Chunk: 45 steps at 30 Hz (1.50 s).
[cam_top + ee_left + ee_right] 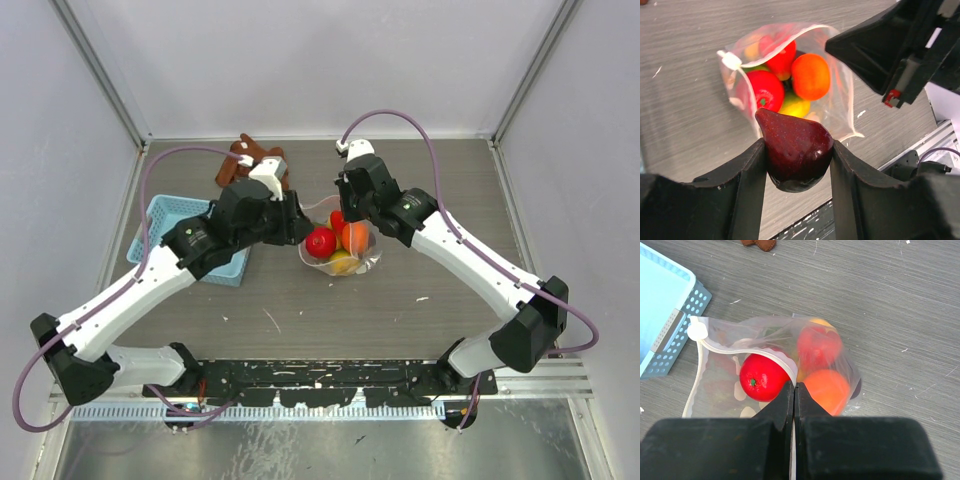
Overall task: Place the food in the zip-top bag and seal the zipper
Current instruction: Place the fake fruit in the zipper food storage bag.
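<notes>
The clear zip-top bag [366,262] lies mid-table with its mouth held open. Inside it are a red fruit [762,377], an orange one [827,390], another red one [819,345] and a yellow one [795,107]. My left gripper [797,150] is shut on a dark purple food piece [796,142] and holds it just above the bag's mouth. My right gripper [794,386] is shut on the bag's pale zipper strip [740,351] and lifts that edge. In the top view the left gripper [300,232] and the right gripper [345,205] flank the bag.
A light-blue basket [165,215] stands left of the bag, partly under my left arm; it also shows in the right wrist view [665,315]. A brown cloth [250,160] lies at the back. The zipper's white slider [697,331] sits at the basket end of the mouth.
</notes>
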### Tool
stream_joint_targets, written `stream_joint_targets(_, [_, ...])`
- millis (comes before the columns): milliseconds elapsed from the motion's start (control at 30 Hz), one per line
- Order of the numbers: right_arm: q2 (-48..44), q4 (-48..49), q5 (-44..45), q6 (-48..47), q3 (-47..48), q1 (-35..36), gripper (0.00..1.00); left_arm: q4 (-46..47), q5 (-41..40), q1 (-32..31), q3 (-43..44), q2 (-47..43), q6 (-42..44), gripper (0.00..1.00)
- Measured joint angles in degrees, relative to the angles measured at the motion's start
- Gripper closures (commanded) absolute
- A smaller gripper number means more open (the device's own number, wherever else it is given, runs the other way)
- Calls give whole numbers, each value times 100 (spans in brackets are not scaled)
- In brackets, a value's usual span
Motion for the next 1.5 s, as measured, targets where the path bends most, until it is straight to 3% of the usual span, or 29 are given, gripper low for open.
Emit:
stream_joint_targets(367, [0,0,-24,15,0,0,100,1408,0,-350,-413,872,61,64])
stream_joint_targets(833, [0,4,-26,15,0,0,100,2046,-166,-361,-490,1596,103,26])
stream_joint_targets(1133, [-2,2,-50,15,0,0,100,1950,-267,-356,-490,1543,83,25])
stream_joint_targets(1500, [-2,7,-70,15,-2,0,100,990,-501,-361,-466,767,-214,26])
